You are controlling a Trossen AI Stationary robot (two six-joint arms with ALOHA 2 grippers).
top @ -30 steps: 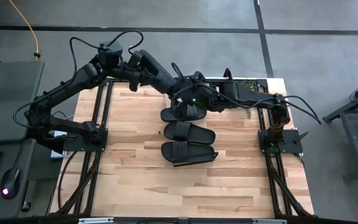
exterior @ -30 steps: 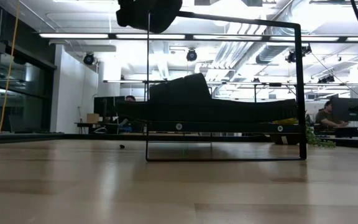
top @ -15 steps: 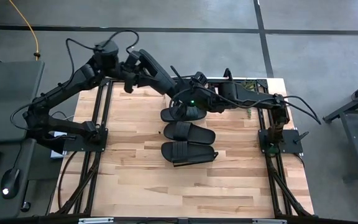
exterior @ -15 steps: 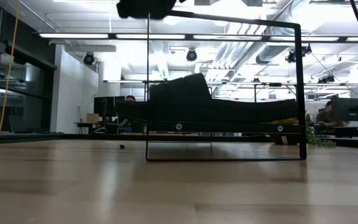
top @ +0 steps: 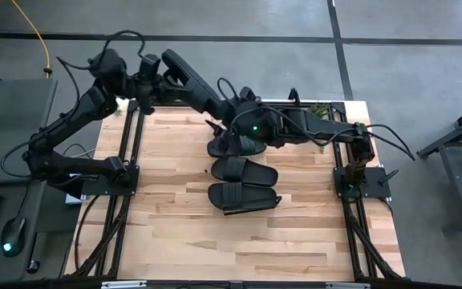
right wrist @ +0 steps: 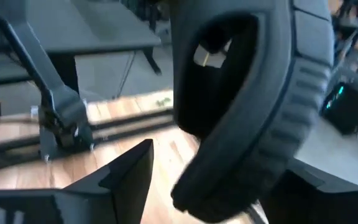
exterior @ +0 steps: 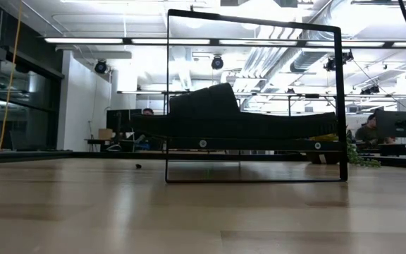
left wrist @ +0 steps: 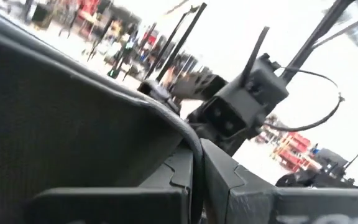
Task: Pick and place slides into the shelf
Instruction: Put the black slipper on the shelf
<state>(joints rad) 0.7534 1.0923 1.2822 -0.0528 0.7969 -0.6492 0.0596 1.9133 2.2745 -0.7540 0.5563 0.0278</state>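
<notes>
Black slides, matte, wide ribbed straps; three countable in high view, lined up down the middle of the wood tabletop [top: 175,233].
- Nearest slide [top: 243,196]: flat, strap up, touching the middle slide [top: 245,170] just beyond it.
- Farthest slide [top: 243,147]: partly covered by the right arm; dark shape at its left side, cannot tell whether a fourth slide.
- Low view: one slide [exterior: 217,113] seen side-on, raised off the tabletop, inside the thin black wire frame of the shelf [exterior: 340,106]. Shelf plank not separable from the tabletop in high view.

Right gripper [top: 237,136]: high over the farthest slide, arm reaching in from the table's right edge. Fingers spread wide, slide standing between them in the wrist view; one finger [right wrist: 132,168] clear of it with bare wood showing in the gap. No grip seen.

Left gripper [left wrist: 197,177]: fingers pressed together, holding a black slide by its thin edge; arm arched from the far left corner toward the far middle, above the table, beside the right arm.

Background, low view: seated person [exterior: 371,134] behind the table, far right.
</notes>
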